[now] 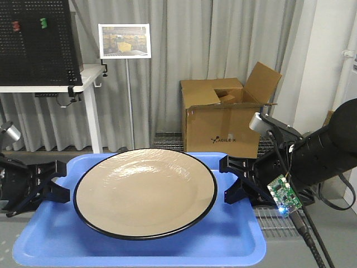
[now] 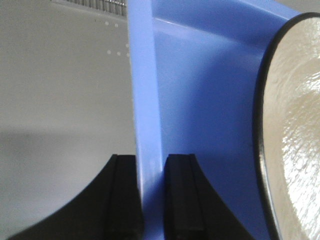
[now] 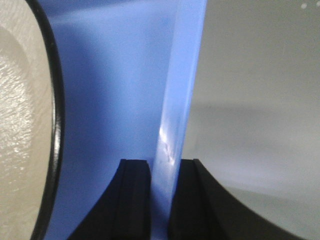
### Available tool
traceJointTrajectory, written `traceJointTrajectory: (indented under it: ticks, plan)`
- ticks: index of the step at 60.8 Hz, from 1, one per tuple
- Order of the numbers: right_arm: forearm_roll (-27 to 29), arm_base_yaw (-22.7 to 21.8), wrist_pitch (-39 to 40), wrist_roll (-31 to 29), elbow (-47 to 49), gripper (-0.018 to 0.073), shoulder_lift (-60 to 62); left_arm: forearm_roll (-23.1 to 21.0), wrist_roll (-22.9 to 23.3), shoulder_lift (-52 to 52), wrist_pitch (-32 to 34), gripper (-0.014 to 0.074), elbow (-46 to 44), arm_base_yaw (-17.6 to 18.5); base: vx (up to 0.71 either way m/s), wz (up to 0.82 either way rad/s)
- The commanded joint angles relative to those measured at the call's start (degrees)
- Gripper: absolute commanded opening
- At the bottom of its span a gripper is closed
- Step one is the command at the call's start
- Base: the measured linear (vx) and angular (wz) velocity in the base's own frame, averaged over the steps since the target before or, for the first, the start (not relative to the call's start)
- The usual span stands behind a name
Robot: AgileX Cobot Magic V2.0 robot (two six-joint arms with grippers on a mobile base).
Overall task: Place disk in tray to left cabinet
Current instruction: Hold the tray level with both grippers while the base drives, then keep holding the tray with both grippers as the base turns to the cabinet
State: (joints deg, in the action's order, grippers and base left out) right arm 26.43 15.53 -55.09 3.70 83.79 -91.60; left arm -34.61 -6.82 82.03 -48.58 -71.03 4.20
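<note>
L gripper (image 2: 150, 167), R gripper (image 3: 160, 170) clamp tray (image 1: 167, 248) side rims; disk (image 1: 145, 192) centred.

The tray (image 1: 61, 240) is bright blue. The plate (image 1: 145, 192) is glossy tan-beige with a thin black rim. The left gripper (image 2: 150, 161) and right gripper (image 3: 162, 164) are black. The cardboard box (image 1: 220, 125) is brown with black lettering, the curtain (image 1: 223, 39) pale grey, the pegboard (image 1: 33, 44) black and dotted with holes.

Likely a lab: pegboard (image 1: 33, 42), curtains (image 1: 223, 39), cardboard carton (image 1: 220, 125).
</note>
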Motion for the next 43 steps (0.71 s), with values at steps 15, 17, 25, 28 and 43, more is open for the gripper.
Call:
traceJointTrajectory:
  ticks: [15, 17, 25, 28, 43]
  plan:
    - [6.99, 1.08, 2.81, -1.21, 2.25, -0.0004, 2.67, -7.55, 0.38, -2.52, 0.98, 0.0, -2.22, 1.32, 0.54, -0.06]
    - [6.99, 1.08, 2.81, -1.21, 2.25, -0.0004, 2.67, -7.55, 0.38, -2.52, 0.98, 0.0, -2.22, 1.32, 0.51, -0.06]
    - [6.99, 1.08, 2.81, -1.21, 2.25, -0.0004, 2.67, -7.55, 0.38, -2.52, 0.98, 0.0, -2.22, 1.32, 0.49, -0.06]
    - [6.99, 1.08, 2.81, -1.21, 2.25, -0.0004, 2.67, -7.55, 0.38, -2.52, 0.98, 0.0, -2.22, 1.32, 0.47, -0.08]
    - [6.99, 1.08, 2.81, -1.21, 2.25, -0.0004, 2.67, -7.55, 0.38, -2.52, 0.98, 0.0, -2.22, 1.32, 0.43, -0.1]
